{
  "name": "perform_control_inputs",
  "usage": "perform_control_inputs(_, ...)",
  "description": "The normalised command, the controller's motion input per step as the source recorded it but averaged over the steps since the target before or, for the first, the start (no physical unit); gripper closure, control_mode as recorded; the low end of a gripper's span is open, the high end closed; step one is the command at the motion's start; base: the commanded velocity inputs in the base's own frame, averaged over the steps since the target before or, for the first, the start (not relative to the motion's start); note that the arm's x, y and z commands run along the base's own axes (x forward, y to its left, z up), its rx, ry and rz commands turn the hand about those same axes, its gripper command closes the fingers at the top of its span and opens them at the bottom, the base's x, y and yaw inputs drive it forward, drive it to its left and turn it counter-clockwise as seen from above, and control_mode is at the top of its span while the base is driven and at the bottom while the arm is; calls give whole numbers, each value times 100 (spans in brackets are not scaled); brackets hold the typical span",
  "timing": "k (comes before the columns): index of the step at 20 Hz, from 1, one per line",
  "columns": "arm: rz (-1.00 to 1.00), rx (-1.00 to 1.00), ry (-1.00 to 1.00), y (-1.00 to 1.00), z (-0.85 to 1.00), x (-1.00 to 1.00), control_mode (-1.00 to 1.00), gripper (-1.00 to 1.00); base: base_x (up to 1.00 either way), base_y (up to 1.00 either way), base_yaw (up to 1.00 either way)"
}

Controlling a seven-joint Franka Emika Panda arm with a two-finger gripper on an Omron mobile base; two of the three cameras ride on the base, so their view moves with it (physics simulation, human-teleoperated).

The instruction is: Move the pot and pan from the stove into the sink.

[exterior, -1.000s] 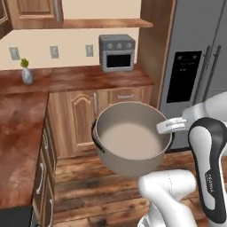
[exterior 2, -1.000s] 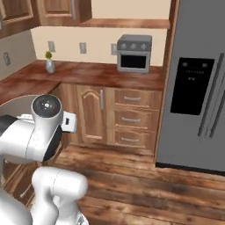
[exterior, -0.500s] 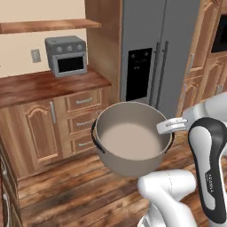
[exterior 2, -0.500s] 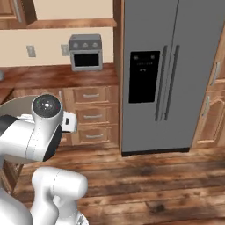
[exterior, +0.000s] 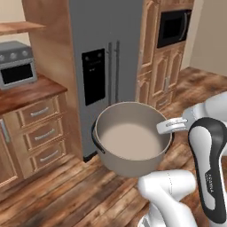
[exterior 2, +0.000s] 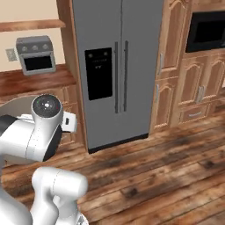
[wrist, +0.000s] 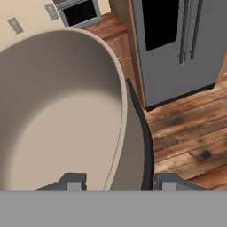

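While the pot (exterior: 132,137) hangs up in the air, the claw (wrist: 119,181) is clamped on its rim, one finger inside the pot and one finger outside. The pot sits level, with its pale inside facing up and a black loop handle (exterior: 95,139) on the side away from the claw. It floats over the wood floor (exterior 2: 167,171), out in front of the big grey fridge (exterior 2: 116,66). A counter (exterior: 24,95) with a little toaster oven (exterior: 17,64) stands off to one side, and tall wood cupboards (exterior 2: 189,79) stand on the other.

I think the pot is on its ride to the sink. To do this well, the claw should keep squeezing tight and hold the pot flat. The ride should be slow and smooth, because a pot held by just its rim could swing or slip.
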Motion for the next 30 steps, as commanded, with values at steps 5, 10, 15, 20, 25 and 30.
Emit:
perform_control_inputs(5,0,0,0,0,0,0,100,100,0,-3,-50)
perform_control_inputs(10,0,0,0,0,0,0,100,100,0,-3,-49)
perform_control_inputs(15,0,0,0,0,0,0,100,100,0,-3,-49)
perform_control_inputs(20,0,0,0,0,0,0,100,100,0,-5,-49)
perform_control_inputs(25,0,0,0,0,0,0,100,100,0,-9,-47)
perform_control_inputs(30,0,0,0,0,0,0,100,100,0,-13,-45)
